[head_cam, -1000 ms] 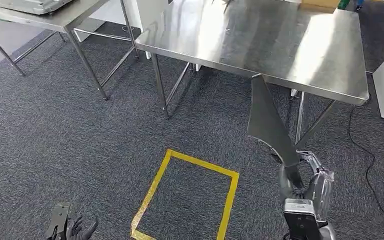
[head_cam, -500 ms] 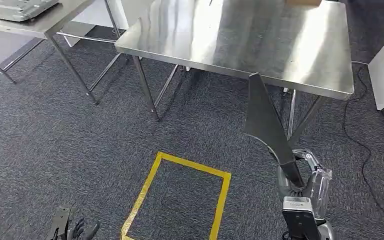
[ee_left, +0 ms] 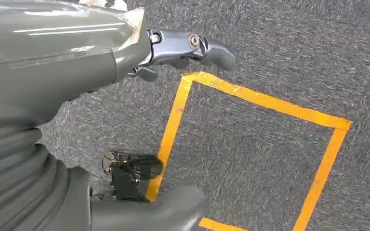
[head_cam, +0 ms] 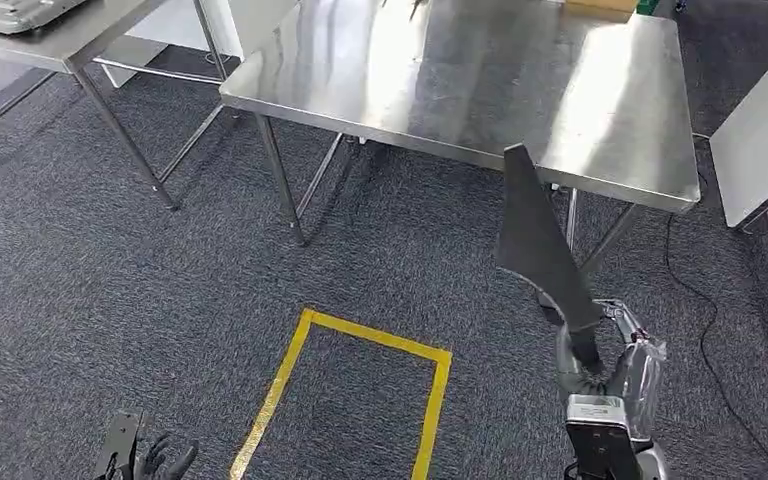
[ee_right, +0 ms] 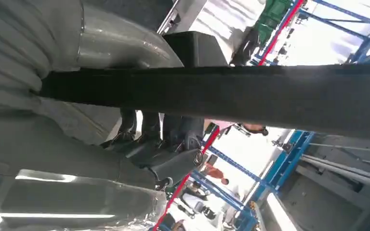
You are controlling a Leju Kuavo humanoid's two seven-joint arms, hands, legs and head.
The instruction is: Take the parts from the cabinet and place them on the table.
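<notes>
Since the earlier frames the whole head view has swung, so the camera has turned with the robot: the steel counter (head_cam: 480, 80) now sits more squarely ahead and a white cabinet side (head_cam: 760, 140) has come further in at the right edge, while the part keeps its place against the right hand

From the hand outward: the right hand (head_cam: 600, 365) is clenched round the narrow lower end of a long, flat, dark blade-shaped part (head_cam: 535, 235). The right wrist view shows the same dark strip (ee_right: 250, 96) running across in front of the thumb, with fingers curled beneath it. The part's long axis rises from the hand, up and slightly leftward in the head view, and its pointed tip overlaps the counter's near edge a little right of its middle. I cannot tell from this view whether the tip is level with the surface or above it

The left hand (head_cam: 155, 462) hangs low at the robot's left, over the carpet (head_cam: 110, 290), holding nothing, its thumb apart from the fingers in the left wrist view (ee_left: 192, 45). It is well apart from the counter; the right hand is the nearer one

On the floor just ahead lies a yellow tape rectangle (head_cam: 345, 395), between the robot and the counter. My judgement: the part is still in carry, and the placement turns on bringing that upright axis forward over the near edge and laying it flat
</notes>
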